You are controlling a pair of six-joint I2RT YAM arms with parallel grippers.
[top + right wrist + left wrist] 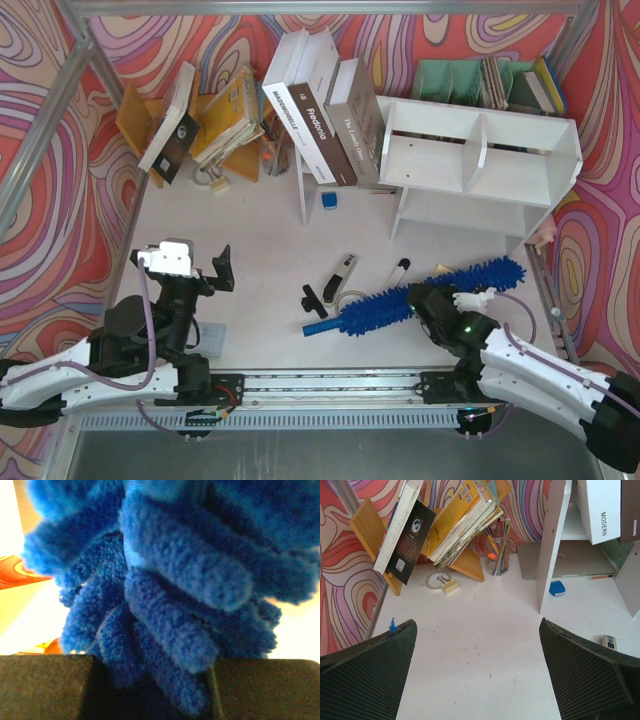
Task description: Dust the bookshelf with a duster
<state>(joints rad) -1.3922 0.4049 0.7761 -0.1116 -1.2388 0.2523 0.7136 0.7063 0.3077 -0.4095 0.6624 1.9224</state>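
Gripping the duster (385, 308) mid-length seen overhead, right fingers (45, 687) clenched, wrist view only blue fluff, left fingers (370, 675) spread.

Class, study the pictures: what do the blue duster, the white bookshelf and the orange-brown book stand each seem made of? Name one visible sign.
Duster: soft microfibre-like fabric, shown by fuzzy noodle-shaped strands.
Bookshelf: probably painted wood or board, flat matte white panels.
Book stand: likely wood, plain orange-brown boards with a smooth finish.

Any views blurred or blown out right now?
Right wrist: the duster fills the frame, close and soft, with the background blown out. Left wrist: sharp and evenly lit. Top external: sharp, with mild shadow beneath the bookshelf.
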